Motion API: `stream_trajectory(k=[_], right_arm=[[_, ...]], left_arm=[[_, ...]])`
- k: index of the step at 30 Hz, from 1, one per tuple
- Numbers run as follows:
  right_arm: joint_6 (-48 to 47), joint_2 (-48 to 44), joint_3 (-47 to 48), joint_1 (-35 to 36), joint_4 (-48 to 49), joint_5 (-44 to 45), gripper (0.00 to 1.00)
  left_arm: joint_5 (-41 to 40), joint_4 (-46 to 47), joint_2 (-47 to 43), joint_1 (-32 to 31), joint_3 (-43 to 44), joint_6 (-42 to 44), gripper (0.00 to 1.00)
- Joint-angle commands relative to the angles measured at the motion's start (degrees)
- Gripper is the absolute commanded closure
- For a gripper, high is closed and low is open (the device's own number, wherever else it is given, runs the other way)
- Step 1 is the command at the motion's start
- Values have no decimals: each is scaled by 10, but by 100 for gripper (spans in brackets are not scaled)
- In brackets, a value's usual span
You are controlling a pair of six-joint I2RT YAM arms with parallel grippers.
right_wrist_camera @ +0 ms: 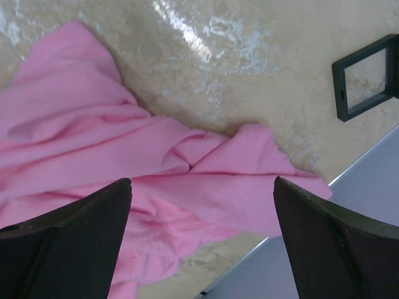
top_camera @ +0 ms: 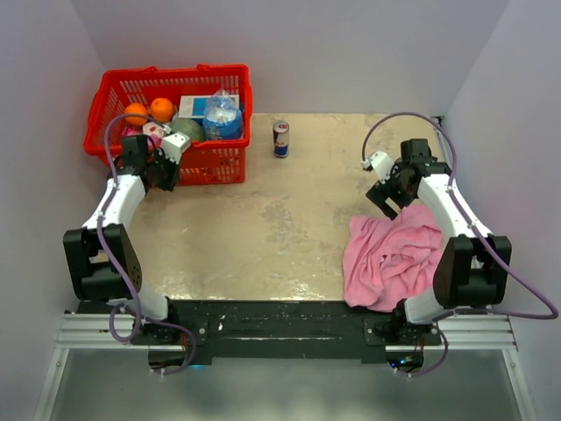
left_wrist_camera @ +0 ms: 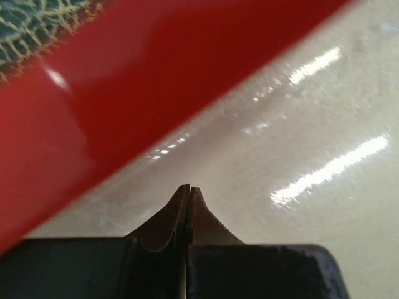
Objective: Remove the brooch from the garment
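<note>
The pink garment (top_camera: 394, 254) lies crumpled on the table at the near right, next to the right arm's base. The right wrist view shows its folds (right_wrist_camera: 124, 143) filling the left and centre. My right gripper (top_camera: 386, 197) hangs over the garment's far edge with its jaws wide open and nothing between them (right_wrist_camera: 202, 180). The brooch does not show in any view. My left gripper (top_camera: 166, 171) is far off at the left, against the front of the red basket. Its fingers are pressed together on nothing (left_wrist_camera: 189, 189).
The red plastic basket (top_camera: 210, 162) holds oranges, a bag and boxes at the far left, and its wall (left_wrist_camera: 124, 75) looms close in the left wrist view. A drink can (top_camera: 280, 138) stands mid-back. A small black open-frame cube (right_wrist_camera: 368, 78) sits near the right wall.
</note>
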Motion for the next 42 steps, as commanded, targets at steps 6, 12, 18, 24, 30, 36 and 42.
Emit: stream_trajectory(k=[6, 12, 18, 24, 30, 36, 42], right_arm=[[-250, -141, -118, -40, -133, -34, 1], [-303, -237, -240, -40, -49, 37, 1], [-260, -196, -225, -41, 18, 30, 6], [-284, -199, -230, -48, 5, -30, 72], [-152, -198, -96, -48, -22, -121, 100], [-192, -238, -131, -48, -97, -141, 43], [-270, -303, -279, -49, -41, -86, 38]], left_arm=[[97, -74, -35, -33, -11, 56, 79], [111, -59, -131, -115, -98, 92, 40], [133, 11, -144, -219, -110, 51, 38], [108, 108, -113, -396, -111, -7, 38], [79, 219, -34, -529, -75, -84, 39], [95, 301, 32, -612, -62, -159, 38], [35, 440, 57, -698, -92, -220, 27]])
